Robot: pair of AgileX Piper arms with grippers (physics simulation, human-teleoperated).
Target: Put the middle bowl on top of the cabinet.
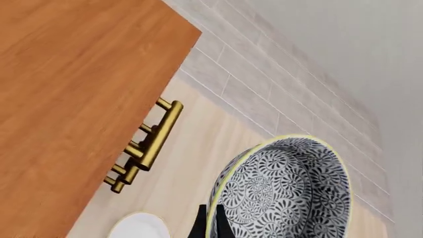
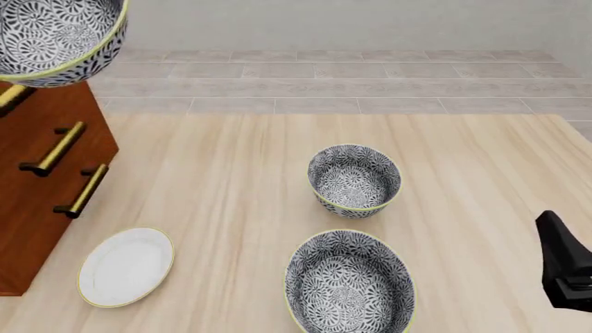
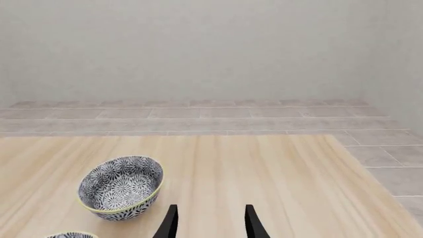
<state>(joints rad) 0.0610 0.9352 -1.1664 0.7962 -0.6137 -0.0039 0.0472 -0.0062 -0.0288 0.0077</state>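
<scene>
The middle bowl (image 2: 55, 38) (image 1: 284, 193), black-and-white floral with a yellow rim, hangs high at the front view's top left, level with or above the top of the cabinet (image 2: 46, 194) (image 1: 73, 89). My left gripper (image 1: 211, 227) is shut on its rim, one finger inside and one outside. In the left wrist view the bowl sits just off the drawer side of the cabinet top, over the table. The left gripper itself is hidden in the front view. My right gripper (image 3: 211, 225) stands open and holds nothing, low at the table's right (image 2: 564, 274).
Two more floral bowls stand on the table, one at mid table (image 2: 353, 180) (image 3: 121, 187) and one near the front edge (image 2: 350, 284). A white plate (image 2: 126, 266) (image 1: 140, 227) lies by the cabinet's foot. Brass handles (image 1: 148, 144) stick out from the drawers.
</scene>
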